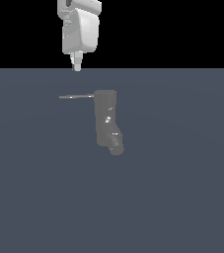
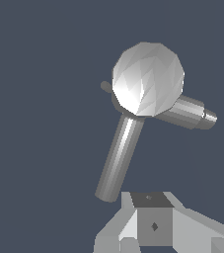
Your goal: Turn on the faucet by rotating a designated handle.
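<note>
The faucet [image 1: 106, 118] is a dark grey upright column with a rounded spout stub [image 1: 116, 145] at its lower end. Its handle [image 1: 76, 97], a thin grey rod, sticks out from the column's top toward the exterior view's left. My gripper [image 1: 76, 65] hangs above the handle with a clear gap and holds nothing; its fingers look pressed together. In the wrist view the faucet [image 2: 148, 79] shows as a pale faceted dome. The handle [image 2: 118, 158] runs from it toward my gripper [image 2: 148, 207], its free end just short of the fingertips. The spout [image 2: 190, 112] points to the right.
The faucet stands on a flat blue-grey floor [image 1: 182, 197]. The white arm [image 1: 80, 29] comes down from the top of the exterior view. Nothing else shows.
</note>
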